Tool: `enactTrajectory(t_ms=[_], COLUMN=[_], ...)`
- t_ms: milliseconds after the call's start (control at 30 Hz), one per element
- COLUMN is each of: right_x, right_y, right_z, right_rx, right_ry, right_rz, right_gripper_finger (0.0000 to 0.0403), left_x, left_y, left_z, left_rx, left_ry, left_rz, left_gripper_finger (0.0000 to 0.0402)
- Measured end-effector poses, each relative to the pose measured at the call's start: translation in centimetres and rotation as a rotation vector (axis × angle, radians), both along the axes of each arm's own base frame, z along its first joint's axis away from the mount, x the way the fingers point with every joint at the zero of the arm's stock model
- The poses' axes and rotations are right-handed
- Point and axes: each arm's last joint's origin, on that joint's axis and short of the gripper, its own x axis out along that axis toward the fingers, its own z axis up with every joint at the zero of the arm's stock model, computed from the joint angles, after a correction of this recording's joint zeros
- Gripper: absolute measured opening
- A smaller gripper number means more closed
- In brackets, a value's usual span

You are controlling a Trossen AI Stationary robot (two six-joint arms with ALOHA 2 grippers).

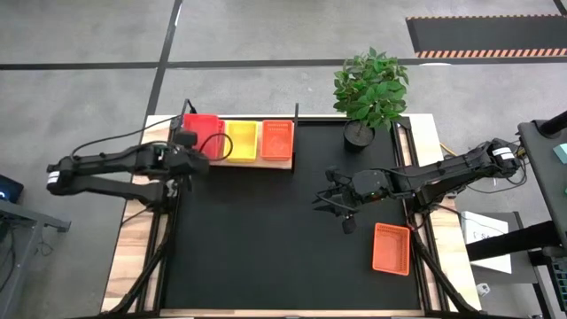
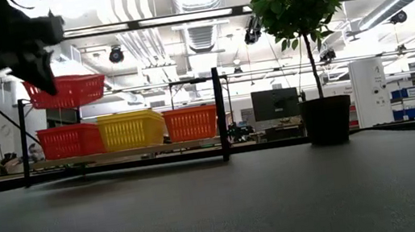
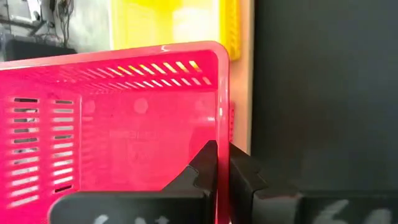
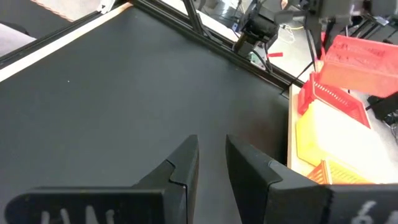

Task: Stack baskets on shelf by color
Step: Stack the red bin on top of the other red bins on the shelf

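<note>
While the left gripper (image 1: 190, 152) holds a pinkish-red basket (image 1: 203, 131) in the air above the left end of the shelf (image 1: 266, 161), its fingers (image 3: 239, 177) are pressed together on one side wall of the basket, with the thin wall pinched between them; in the low view this basket (image 2: 66, 91) hangs a little tilted over the red stack (image 2: 69, 141), apart from it, so I judge it is not yet set down; the shelf stands at the far edge of the black mat (image 1: 266, 239), toward its left corner, and carries from left to right the red stack, a yellow stack (image 1: 241, 140) and an orange stack (image 1: 277, 139), each touching the next; one orange basket (image 1: 392, 248) lies alone near the right edge of the mat, toward the near corner; the right gripper (image 1: 335, 209) hovers over the mat right of centre, its fingers (image 4: 180, 165) a little apart and holding nothing; a potted plant (image 1: 369, 93) stands at the far right corner; the baskets look light and rather stiff, made of thin plastic mesh, so a pinch on the rim of one wall seems enough to carry them, yet the smooth wall may slip or swing in the grip, and I think the basket should go down level so that it nests in the one below.
</note>
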Motion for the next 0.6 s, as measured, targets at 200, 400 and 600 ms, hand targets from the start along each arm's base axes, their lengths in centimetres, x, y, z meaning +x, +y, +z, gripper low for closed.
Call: enactTrajectory(t_ms=[200,400,600], right_x=[0.0,0.0,0.0], right_y=[0.0,0.0,0.0], right_z=[0.0,0.0,0.0], right_rx=[0.005,0.009,0.01], right_ry=[0.001,0.002,0.002], right_rz=[-0.002,-0.005,-0.005], right_gripper_finger=[0.0073,0.0073,0.0073], left_x=[2.1,2.9,2.9], left_y=[1.6,3.5,4.8], left_z=[-0.7,-1.4,-1.8], left_rx=[0.021,0.0,-0.101], left_ry=[0.112,0.242,0.241], left_rz=[0.002,-0.003,0.012], left_gripper_finger=[0.0,0.0,0.0])
